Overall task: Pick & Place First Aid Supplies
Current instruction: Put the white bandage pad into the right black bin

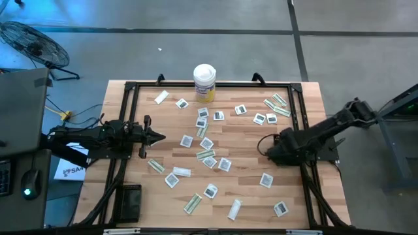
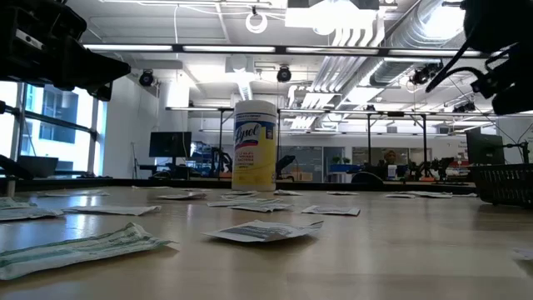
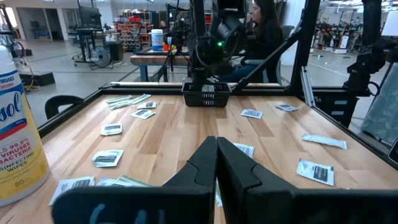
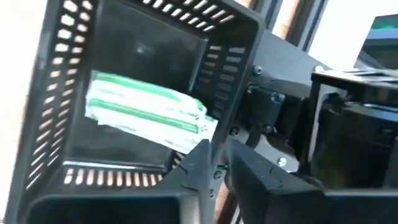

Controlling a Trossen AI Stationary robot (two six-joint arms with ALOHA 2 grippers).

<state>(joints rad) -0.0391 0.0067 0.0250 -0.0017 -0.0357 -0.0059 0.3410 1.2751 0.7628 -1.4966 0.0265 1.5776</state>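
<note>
While your right gripper (image 4: 214, 163) hangs over the black basket (image 4: 56, 112) at the table's right edge, its fingers stand slightly apart and a green-striped wrapper (image 4: 149, 115) lies inside the basket. Your left gripper (image 1: 153, 137) waits pressed shut at the left, and the other packets (image 1: 208, 156) stay scattered across the table (image 1: 248, 140) near the canister (image 1: 204, 82).

The table (image 1: 248, 140) is showing pale wood planks inside a black frame (image 1: 215, 85). The scattered sachets (image 1: 240, 110) are showing white with dark centre marks, while the oblong wrappers (image 1: 192, 203) are showing white with green stripes — one such wrapper (image 4: 149, 115) is lying in the black slotted basket (image 4: 56, 93). At upper centre, the white canister (image 1: 204, 82) is wearing a yellow label.
</note>
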